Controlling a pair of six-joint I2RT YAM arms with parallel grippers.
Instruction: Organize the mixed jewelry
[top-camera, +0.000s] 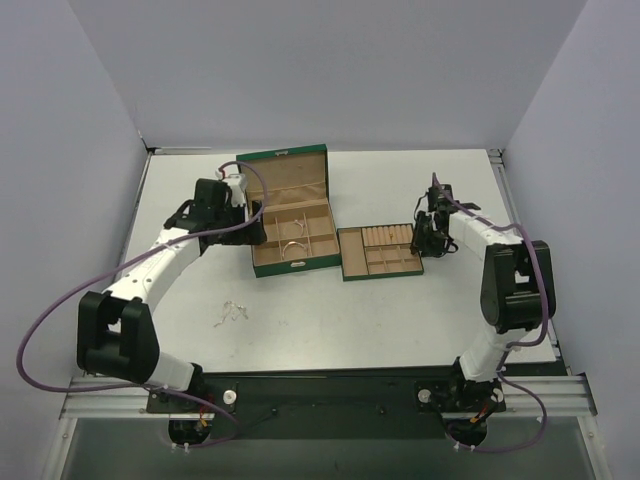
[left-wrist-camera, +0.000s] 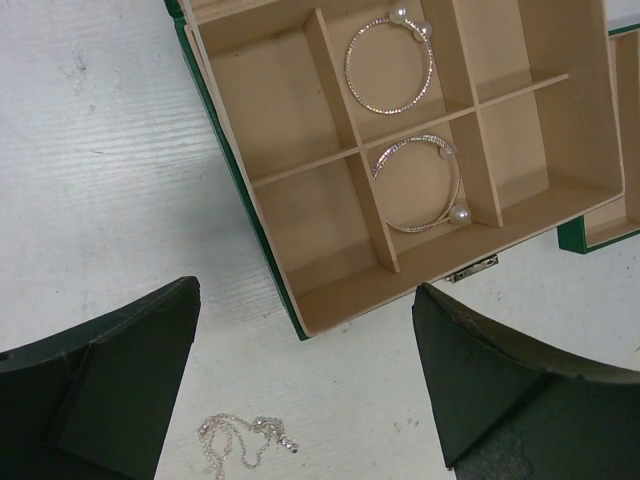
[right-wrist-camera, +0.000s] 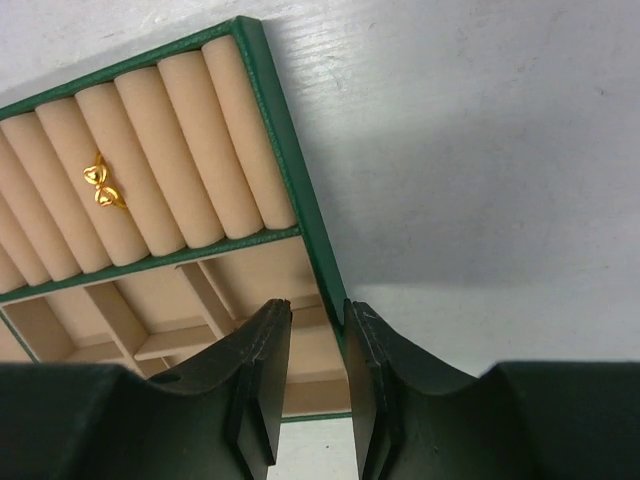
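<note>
Two thin silvery bangle hoops with pearl ends lie in the middle compartments of the green box (left-wrist-camera: 236, 182), one (left-wrist-camera: 399, 14) behind the other (left-wrist-camera: 459, 214). A fine pale chain (left-wrist-camera: 243, 440) lies bunched on the table in front of the box; it also shows in the top view (top-camera: 232, 312). A small gold ring (right-wrist-camera: 103, 187) sits between the tan rolls of the small green tray (right-wrist-camera: 290, 150). My left gripper (left-wrist-camera: 305, 290) hangs wide open over the box's front left corner, holding nothing. My right gripper (right-wrist-camera: 317, 305) is down at the tray's right wall, its jaws a little apart and closing with the wall between them.
The box's lid (top-camera: 285, 170) stands open at the back. The tray (top-camera: 343, 255) lies just right of the box. Grey walls close in the table on the left, back and right.
</note>
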